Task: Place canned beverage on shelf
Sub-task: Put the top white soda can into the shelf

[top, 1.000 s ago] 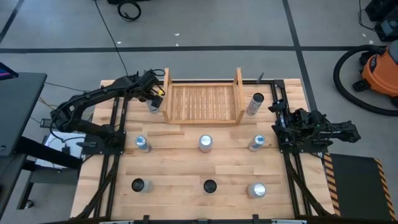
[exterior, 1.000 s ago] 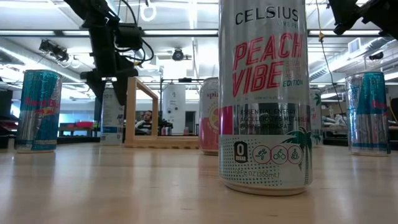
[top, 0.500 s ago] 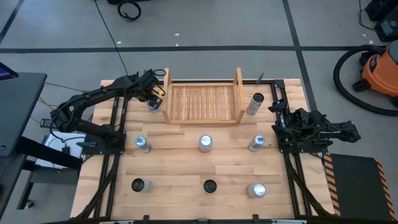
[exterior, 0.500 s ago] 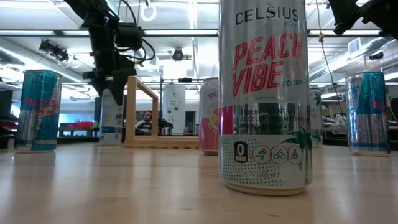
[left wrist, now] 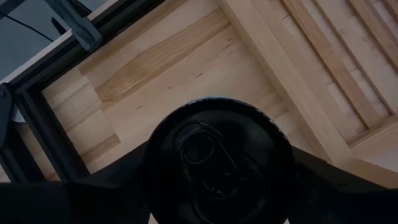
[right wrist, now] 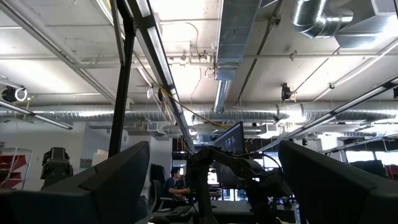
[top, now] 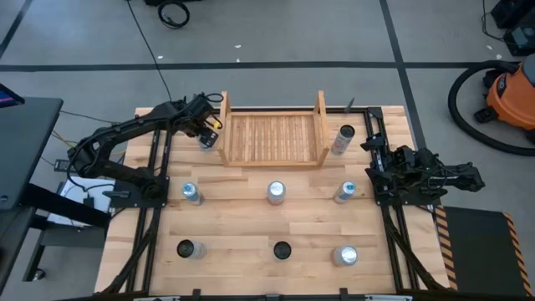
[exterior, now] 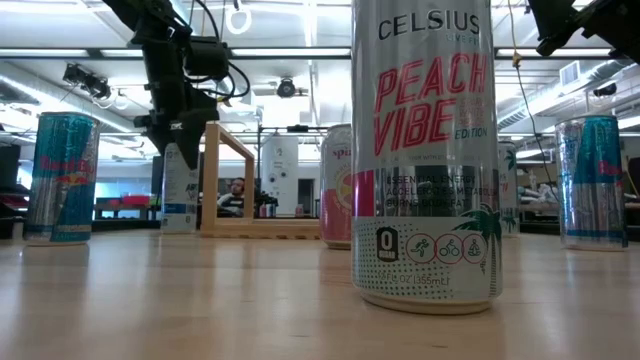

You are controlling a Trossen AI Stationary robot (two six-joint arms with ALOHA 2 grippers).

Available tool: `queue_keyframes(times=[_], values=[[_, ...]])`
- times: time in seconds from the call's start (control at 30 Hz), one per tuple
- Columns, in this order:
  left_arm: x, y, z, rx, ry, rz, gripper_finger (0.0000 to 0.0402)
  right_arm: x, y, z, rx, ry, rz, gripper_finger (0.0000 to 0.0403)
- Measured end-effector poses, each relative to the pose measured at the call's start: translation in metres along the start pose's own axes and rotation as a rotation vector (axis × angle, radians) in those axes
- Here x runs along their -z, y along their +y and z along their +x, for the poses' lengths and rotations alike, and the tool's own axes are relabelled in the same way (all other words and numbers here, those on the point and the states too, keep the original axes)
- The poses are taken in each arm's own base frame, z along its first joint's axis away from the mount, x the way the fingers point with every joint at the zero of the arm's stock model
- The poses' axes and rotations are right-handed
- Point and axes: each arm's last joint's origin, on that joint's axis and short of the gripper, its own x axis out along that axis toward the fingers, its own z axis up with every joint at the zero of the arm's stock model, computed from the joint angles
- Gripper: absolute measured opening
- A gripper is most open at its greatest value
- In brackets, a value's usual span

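A dark-topped, pale-sided can [left wrist: 217, 165] stands on the worktop [top: 251, 238] just outside the shelf's [top: 272, 138] left side board, clasped between the left fingers [left wrist: 106, 186]. The right gripper [top: 378, 171] rests well apart at the worktop's right edge, its fingers [right wrist: 112, 177] spread and empty.

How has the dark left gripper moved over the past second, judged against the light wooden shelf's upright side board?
The left gripper has hardly moved, only closing around the can, beside the shelf's side board.
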Motion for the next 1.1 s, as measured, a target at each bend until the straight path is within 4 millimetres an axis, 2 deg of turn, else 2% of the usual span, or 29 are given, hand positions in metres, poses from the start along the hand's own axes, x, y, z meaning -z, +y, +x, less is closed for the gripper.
queue_keyframes(times=[0.7, 0.93, 1.1], values=[[0.001, 0.000, -0.004, 0.016, 0.013, 0.042, 0.0269, 0.000, 0.000, 0.000, 0.000, 0.000, 0.000, 0.0367], [-0.016, 0.003, -0.047, 0.019, 0.007, 0.070, 0.0270, 0.000, 0.000, 0.000, 0.000, 0.000, 0.000, 0.0367], [-0.030, 0.008, -0.089, 0.032, -0.043, 0.064, 0.0270, 0.000, 0.000, 0.000, 0.000, 0.000, 0.000, 0.0367]])
